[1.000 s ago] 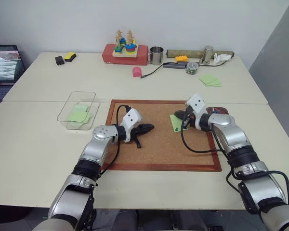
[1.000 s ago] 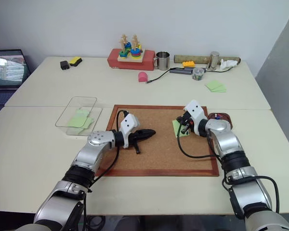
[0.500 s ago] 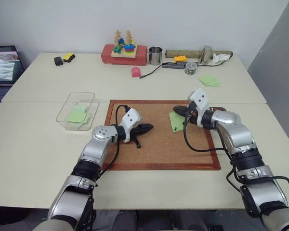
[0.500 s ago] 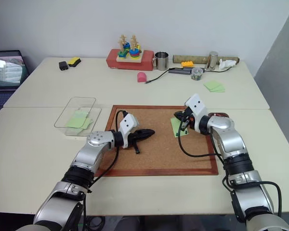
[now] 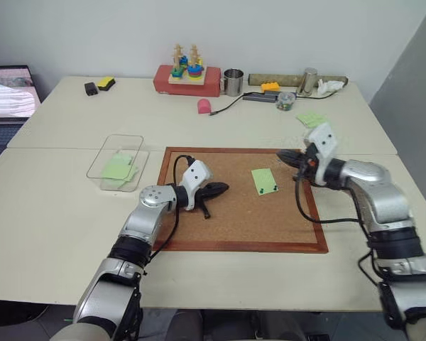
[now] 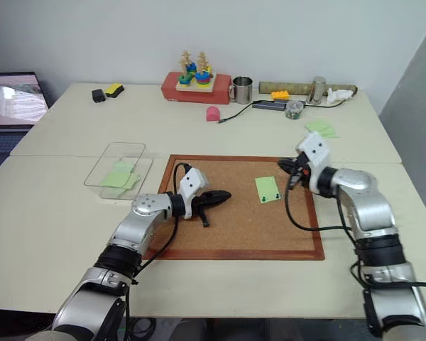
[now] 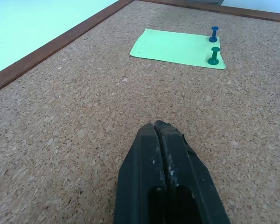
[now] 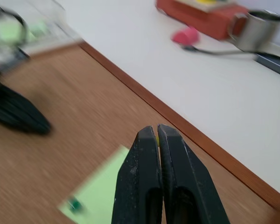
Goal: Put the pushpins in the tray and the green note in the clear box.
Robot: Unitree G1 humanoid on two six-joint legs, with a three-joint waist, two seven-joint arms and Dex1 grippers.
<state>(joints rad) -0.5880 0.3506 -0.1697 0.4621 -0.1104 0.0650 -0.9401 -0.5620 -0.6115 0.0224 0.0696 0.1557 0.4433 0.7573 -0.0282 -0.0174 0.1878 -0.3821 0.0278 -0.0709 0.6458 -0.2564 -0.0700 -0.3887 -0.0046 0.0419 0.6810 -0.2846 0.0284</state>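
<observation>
Both hands are clenched, the left empty and the right with a yellow pushpin between the fingers: the left hand (image 5: 219, 188) lies low over the cork board (image 5: 227, 227), and the right hand (image 5: 287, 156) hovers above the board's right frame. Behind the right hand and wrist the tray cannot be made out. In the right wrist view the green note is blurred and only one pin head is discernible there.

On the cork board, the green note (image 5: 265, 180) lies flat between the two hands, touched by neither. Two pushpins (image 7: 214, 45) stand upright in it along one edge, one blue-headed and one green-headed.

At the tabletop's (image 5: 57, 213) far edge stand a red block with stacking toys (image 5: 187, 77), a metal mug (image 5: 232, 82), a small round jar (image 5: 285, 100) and a cardboard tube (image 5: 273, 79). A fanned stack of green sheets (image 5: 311, 118) lies beyond the right hand.

Left of the board sits the clear box (image 5: 118, 162), holding several green notes.
</observation>
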